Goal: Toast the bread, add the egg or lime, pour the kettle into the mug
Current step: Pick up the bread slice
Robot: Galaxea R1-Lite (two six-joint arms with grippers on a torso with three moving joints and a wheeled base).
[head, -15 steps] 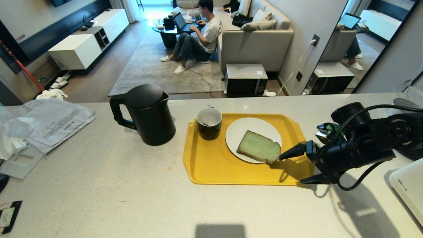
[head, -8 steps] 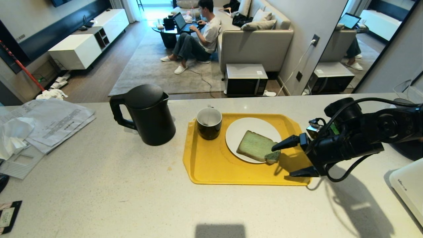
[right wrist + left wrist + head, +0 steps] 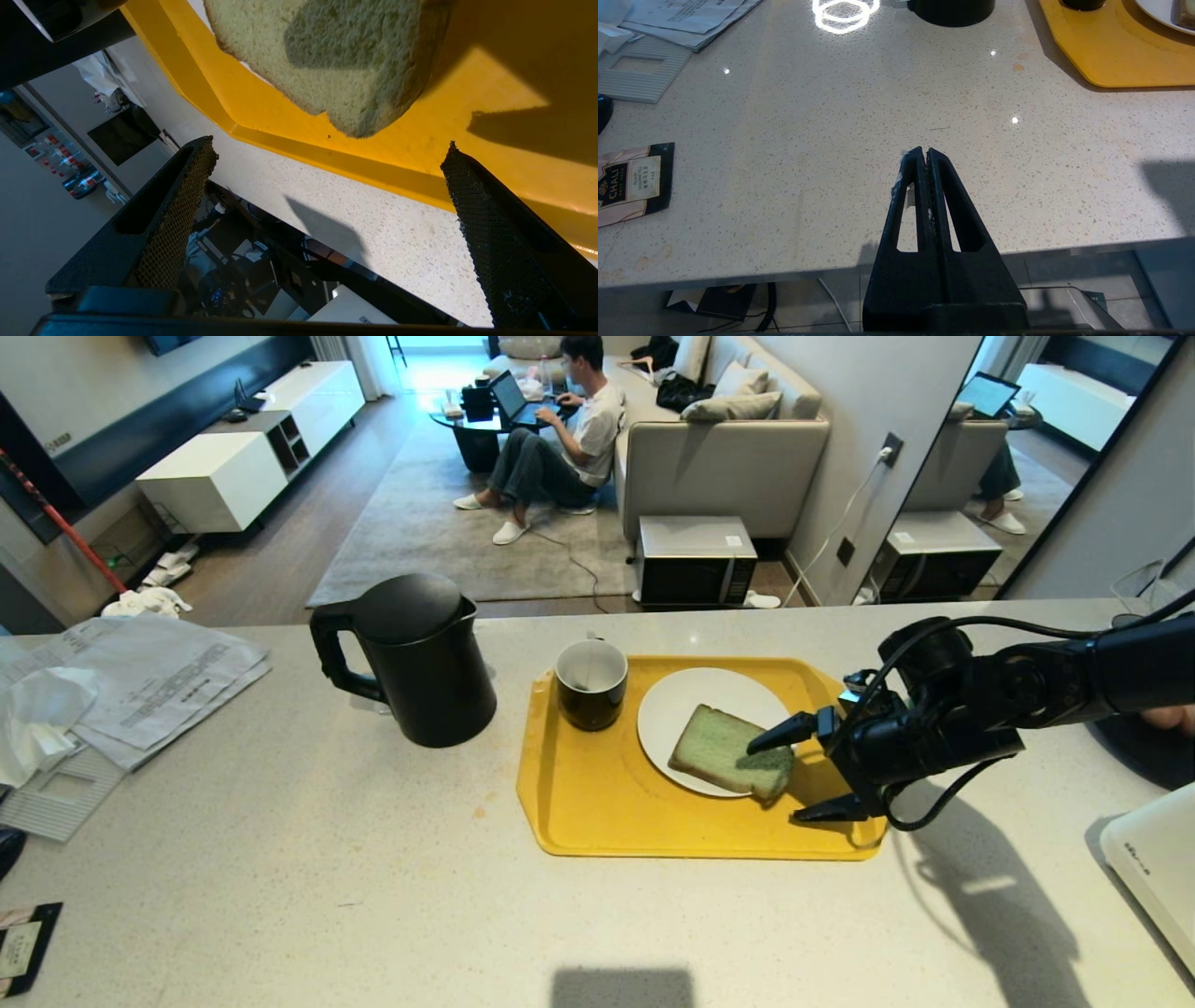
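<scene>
Nothing of the task looks done. The bread (image 3: pixel 731 751) lies untoasted on the white plate (image 3: pixel 686 709) on the yellow tray (image 3: pixel 597 803), beside the mug (image 3: pixel 591 683); the kettle (image 3: pixel 420 658) stands on the tabletop (image 3: pixel 373 896). My right gripper (image 3: pixel 794 779) has its fingers spread wide around the slice's corner, holding nothing. My left gripper (image 3: pixel 924 156) is closed, parked.

Head camera looks down across the counter (image 3: pixel 280 896); both wrist cameras sit low and close, sharing the yellow tray (image 3: pixel 597 803).
</scene>
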